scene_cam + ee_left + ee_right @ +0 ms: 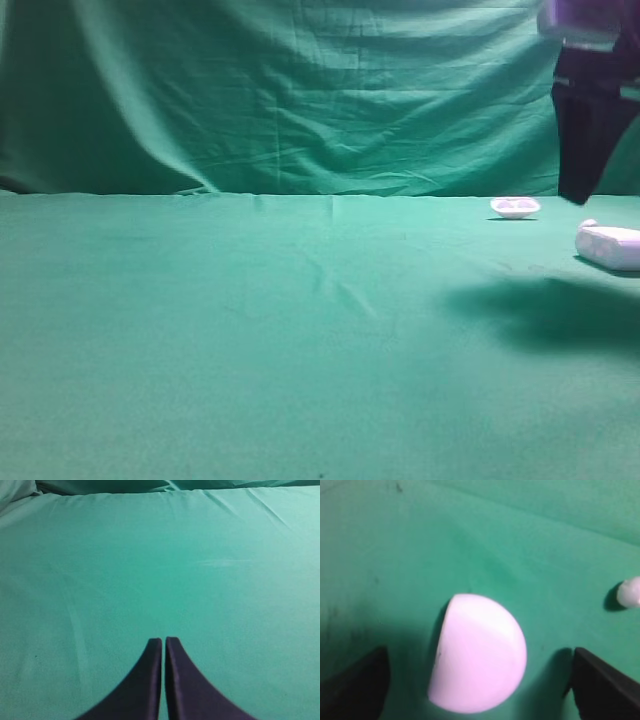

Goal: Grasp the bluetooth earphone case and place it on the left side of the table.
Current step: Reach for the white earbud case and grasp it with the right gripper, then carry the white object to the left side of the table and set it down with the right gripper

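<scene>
I am hovering my right claw, spread wide and empty, over the bluetooth earphone case; next I am descending and pinching.

Bluetooth earphone case laid on table at right edge; dish-like piece set behind it, near back edge.

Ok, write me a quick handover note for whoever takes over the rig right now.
Left gripper: shut, empty, over bare green cloth.
Right gripper: open, fingers either side of the earphone case, not closed on it.
The case lies on the table at the far right; a small white dish sits behind it, a tiny white bit beside it.
Done: approach. Left: grasp, carry to the left side, release.
</scene>
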